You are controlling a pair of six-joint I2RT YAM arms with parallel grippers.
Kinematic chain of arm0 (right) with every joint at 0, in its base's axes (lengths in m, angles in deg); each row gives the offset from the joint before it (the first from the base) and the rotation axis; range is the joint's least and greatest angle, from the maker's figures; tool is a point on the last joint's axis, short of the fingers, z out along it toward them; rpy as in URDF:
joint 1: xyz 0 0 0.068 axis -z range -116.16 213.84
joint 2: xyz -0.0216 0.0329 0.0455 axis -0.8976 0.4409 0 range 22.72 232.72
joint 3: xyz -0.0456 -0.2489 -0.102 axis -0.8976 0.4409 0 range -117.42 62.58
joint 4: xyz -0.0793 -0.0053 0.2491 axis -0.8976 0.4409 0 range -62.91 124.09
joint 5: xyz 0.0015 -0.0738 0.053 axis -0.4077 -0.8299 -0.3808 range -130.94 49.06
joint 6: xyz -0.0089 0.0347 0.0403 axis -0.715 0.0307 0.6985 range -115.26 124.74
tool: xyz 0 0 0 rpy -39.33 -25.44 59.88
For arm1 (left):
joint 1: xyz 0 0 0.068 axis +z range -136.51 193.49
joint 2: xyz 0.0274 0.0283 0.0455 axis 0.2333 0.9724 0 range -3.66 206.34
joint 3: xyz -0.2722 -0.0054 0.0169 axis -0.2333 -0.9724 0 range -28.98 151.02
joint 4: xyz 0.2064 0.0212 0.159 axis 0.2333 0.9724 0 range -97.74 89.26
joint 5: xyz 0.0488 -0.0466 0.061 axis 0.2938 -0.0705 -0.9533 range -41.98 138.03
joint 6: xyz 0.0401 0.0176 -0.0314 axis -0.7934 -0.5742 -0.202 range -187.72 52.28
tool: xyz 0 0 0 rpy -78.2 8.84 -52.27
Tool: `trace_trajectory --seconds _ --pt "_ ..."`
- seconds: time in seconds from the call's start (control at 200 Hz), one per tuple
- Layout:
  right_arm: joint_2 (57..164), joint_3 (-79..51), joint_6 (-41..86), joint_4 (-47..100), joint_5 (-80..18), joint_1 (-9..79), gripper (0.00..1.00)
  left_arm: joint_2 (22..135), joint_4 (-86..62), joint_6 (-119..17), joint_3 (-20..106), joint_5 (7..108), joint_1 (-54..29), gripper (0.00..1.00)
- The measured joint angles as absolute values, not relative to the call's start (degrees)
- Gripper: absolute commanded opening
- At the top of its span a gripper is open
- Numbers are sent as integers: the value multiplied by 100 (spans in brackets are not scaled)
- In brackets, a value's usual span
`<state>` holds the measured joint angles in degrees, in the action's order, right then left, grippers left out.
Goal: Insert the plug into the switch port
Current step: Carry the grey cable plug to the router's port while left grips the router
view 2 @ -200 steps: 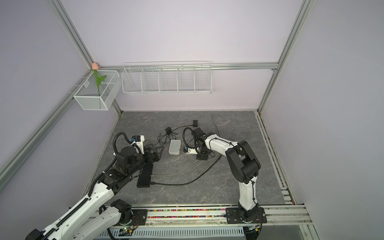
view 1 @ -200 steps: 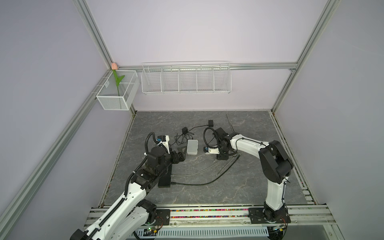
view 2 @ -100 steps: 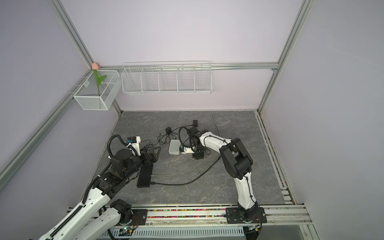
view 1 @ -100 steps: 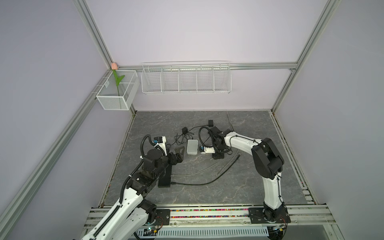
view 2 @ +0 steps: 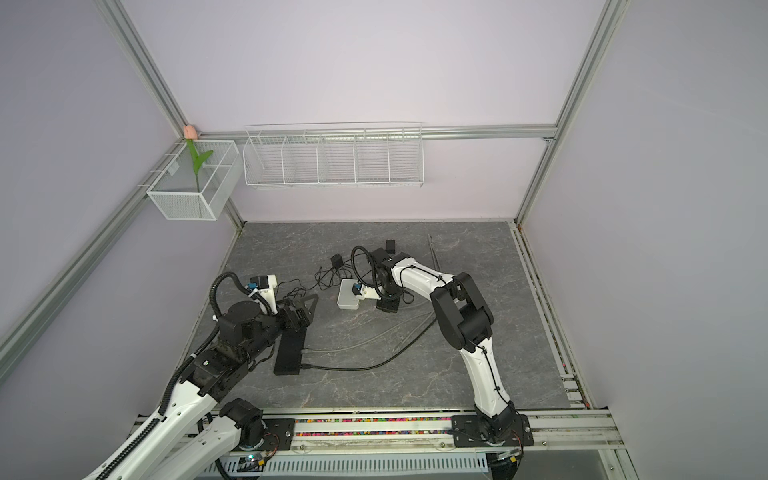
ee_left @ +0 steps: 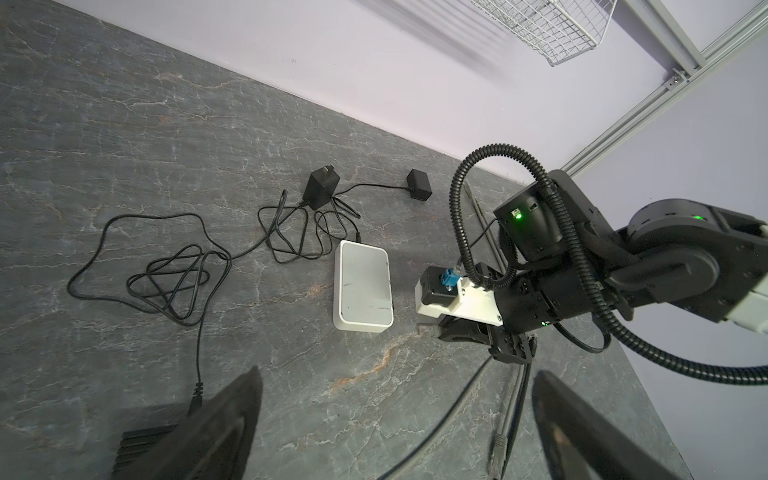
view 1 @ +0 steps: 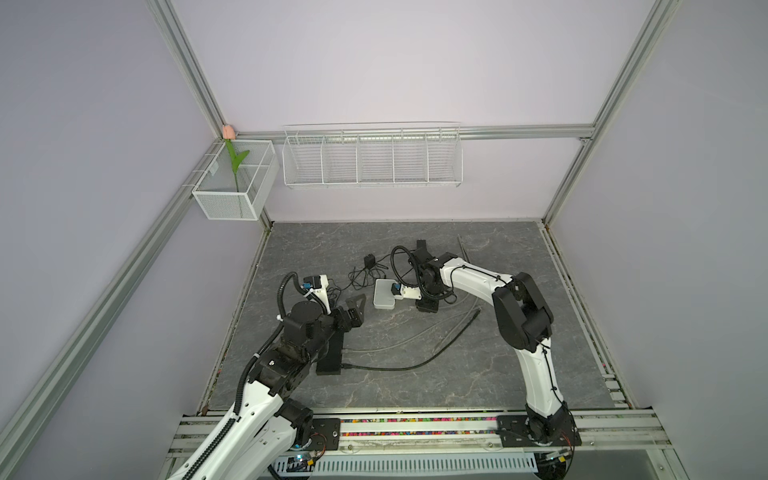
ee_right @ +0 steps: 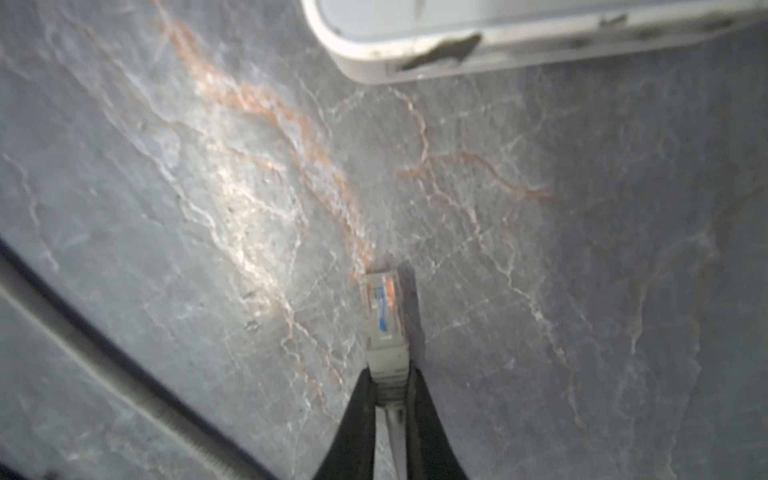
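Overhead, in both top views, the white switch (view 1: 384, 294) (view 2: 348, 294) lies flat on the grey table (view 1: 478, 395) (view 2: 415, 395). The right pincer (view 1: 424, 306) (view 2: 388, 306) is low just beside its right edge, and a tangle of thin black cord (view 1: 365, 279) behind it leads to 2 black adapters (view 1: 369, 262). The left pincer (view 1: 354, 311) (view 2: 305, 311) hovers to the switch's left, apart from it. It is spread wide near the far end of a black box (view 1: 331, 353) that has 2 cables (view 1: 395, 369) running out of its side. From the left wrist, the released left pincer (ee_left: 395, 411) shows as 2 dark fingers (ee_left: 224, 428) set far apart at the frame's edge. The switch (ee_left: 363, 291) sits ahead of them, and the right pincer (ee_left: 446, 332) is down at the table just beside it; the clear plug shows at the pincer's tip. A loose connector (ee_left: 497, 446) on a cable end lies on the table nearer the camera. From the right wrist, the right pincer (ee_right: 390, 374) is clenched on the rear boot of the clear plug (ee_right: 384, 311). The plug lies low over the table with its tip aimed at the switch's (ee_right: 498, 50) side wall, near it but with bare table between. In the blur the port cannot be made out.
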<state>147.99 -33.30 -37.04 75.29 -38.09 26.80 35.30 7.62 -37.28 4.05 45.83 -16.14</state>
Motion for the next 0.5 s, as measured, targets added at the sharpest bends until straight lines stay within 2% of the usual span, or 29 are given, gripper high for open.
trace_trajectory --seconds 0.335,0.5 --pt "14721 -3214 -3451 7387 -3850 2685 7 3746 646 -3728 311 4543 -1614 98" --pt "14714 -3208 -3271 7247 -3903 2737 7 4795 506 -3794 342 4509 -1614 93"
